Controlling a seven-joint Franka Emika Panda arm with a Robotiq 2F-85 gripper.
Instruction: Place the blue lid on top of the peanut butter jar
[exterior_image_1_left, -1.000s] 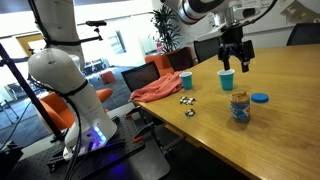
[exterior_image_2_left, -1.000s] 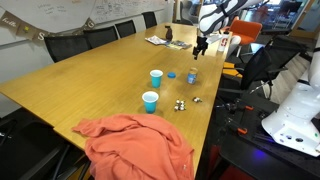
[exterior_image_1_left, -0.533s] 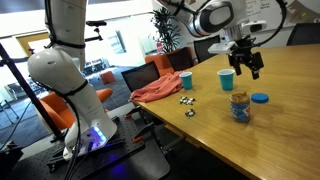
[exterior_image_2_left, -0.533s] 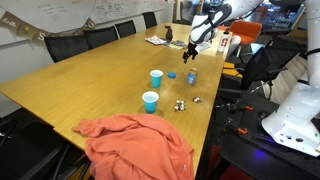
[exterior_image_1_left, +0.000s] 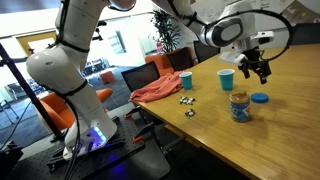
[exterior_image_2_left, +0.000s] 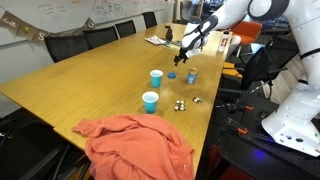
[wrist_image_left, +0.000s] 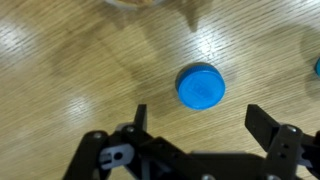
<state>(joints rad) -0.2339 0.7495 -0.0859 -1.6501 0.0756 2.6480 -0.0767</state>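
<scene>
The blue lid (exterior_image_1_left: 260, 98) is a small flat round disc lying on the wooden table (exterior_image_1_left: 290, 140), to the side of the peanut butter jar (exterior_image_1_left: 239, 106). It shows small in an exterior view (exterior_image_2_left: 172, 74) and large in the wrist view (wrist_image_left: 200, 86). The jar, clear with tan contents and a blue label, also shows in an exterior view (exterior_image_2_left: 191, 76). My gripper (exterior_image_1_left: 263, 70) hangs above the lid, open and empty. In the wrist view its fingers (wrist_image_left: 200, 122) spread wide, the lid just beyond them. In an exterior view (exterior_image_2_left: 184, 56) it hovers over the table's far end.
Two blue cups with white rims stand on the table (exterior_image_1_left: 226, 80) (exterior_image_1_left: 186, 80); they also show in an exterior view (exterior_image_2_left: 156, 77) (exterior_image_2_left: 150, 101). A salmon cloth (exterior_image_2_left: 135, 142) drapes the table end. Small dark objects (exterior_image_1_left: 187, 101) lie near the jar. Office chairs ring the table.
My gripper has swung from above the peanut butter jar across toward the lid and dropped lower. The lid, jar and cups have not moved.
</scene>
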